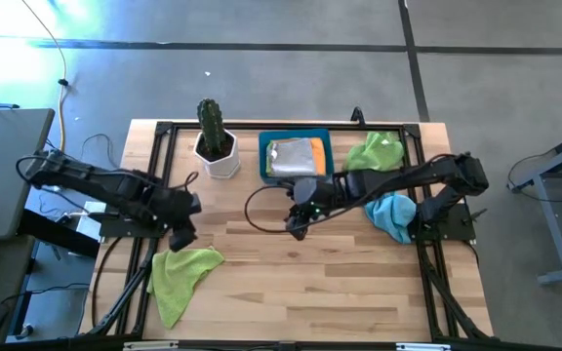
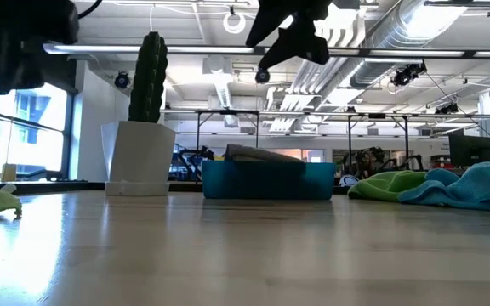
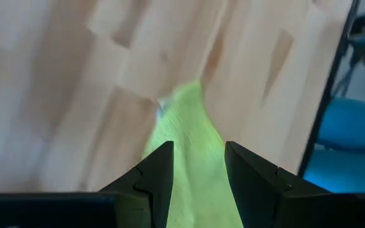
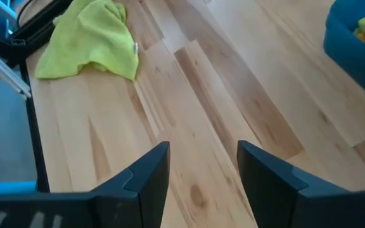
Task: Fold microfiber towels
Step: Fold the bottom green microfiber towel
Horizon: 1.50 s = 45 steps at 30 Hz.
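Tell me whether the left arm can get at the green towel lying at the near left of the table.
Probably yes. The left gripper hangs right at the towel's edge with its jaws open, and bare wood surrounds the cloth. The right gripper is off at mid-table, out of the way.

Overhead camera looks straight down, low one level across the table; both share the blue bin.
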### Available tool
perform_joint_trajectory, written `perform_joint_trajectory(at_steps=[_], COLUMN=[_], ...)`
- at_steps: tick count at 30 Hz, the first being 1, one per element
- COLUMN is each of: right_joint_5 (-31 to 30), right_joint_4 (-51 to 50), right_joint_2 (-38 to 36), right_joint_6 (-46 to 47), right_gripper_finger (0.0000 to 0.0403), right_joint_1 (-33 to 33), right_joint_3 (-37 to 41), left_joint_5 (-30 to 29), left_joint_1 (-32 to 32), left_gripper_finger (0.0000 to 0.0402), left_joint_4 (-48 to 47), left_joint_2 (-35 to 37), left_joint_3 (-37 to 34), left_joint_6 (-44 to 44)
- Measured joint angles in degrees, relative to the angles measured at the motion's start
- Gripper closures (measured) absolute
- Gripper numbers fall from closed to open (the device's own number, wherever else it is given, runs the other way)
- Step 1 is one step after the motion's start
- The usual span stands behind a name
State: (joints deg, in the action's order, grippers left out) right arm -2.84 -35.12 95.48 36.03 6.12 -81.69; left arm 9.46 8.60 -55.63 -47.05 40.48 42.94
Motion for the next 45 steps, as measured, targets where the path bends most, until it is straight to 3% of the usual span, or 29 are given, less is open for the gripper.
perform_joint_trajectory(at_steps=[10, 17, 27, 33, 39, 45], right_joint_5=[0.0, 2.8, 3.0, 3.0, 3.0, 2.9], right_joint_4=[-5.6, -7.7, -6.7, -6.0, -5.1, -4.6], right_joint_2=[0.0, 0.0, 0.0, 0.0, 0.0, 0.0], right_joint_6=[-1.5, -1.5, -5.9, -6.3, -6.5, -6.5], right_gripper_finger=[0.0226, 0.0226, 0.0226, 0.0226, 0.0226, 0.0226], right_joint_1=[1.1, 1.1, 1.0, 1.0, 1.0, 1.0], right_joint_3=[0.0, 0.1, 0.1, 0.1, 0.1, 0.1], left_joint_5=[-9.2, -17.1, -15.5, -18.8, -18.1, -17.6], left_joint_1=[18.5, 25.6, 26.3, 25.5, 23.4, 22.5], left_gripper_finger=[0.0271, 0.0271, 0.0271, 0.0271, 0.0273, 0.0338], left_joint_4=[3.6, 3.5, 8.6, 11.3, 11.5, 18.0], left_joint_2=[-4.2, -13.4, -26.0, -32.3, -36.8, -38.4], left_joint_3=[-0.6, -0.6, -0.6, -0.6, -0.6, -0.6], left_joint_6=[14.3, 10.5, 9.0, 9.9, 10.9, 10.9])
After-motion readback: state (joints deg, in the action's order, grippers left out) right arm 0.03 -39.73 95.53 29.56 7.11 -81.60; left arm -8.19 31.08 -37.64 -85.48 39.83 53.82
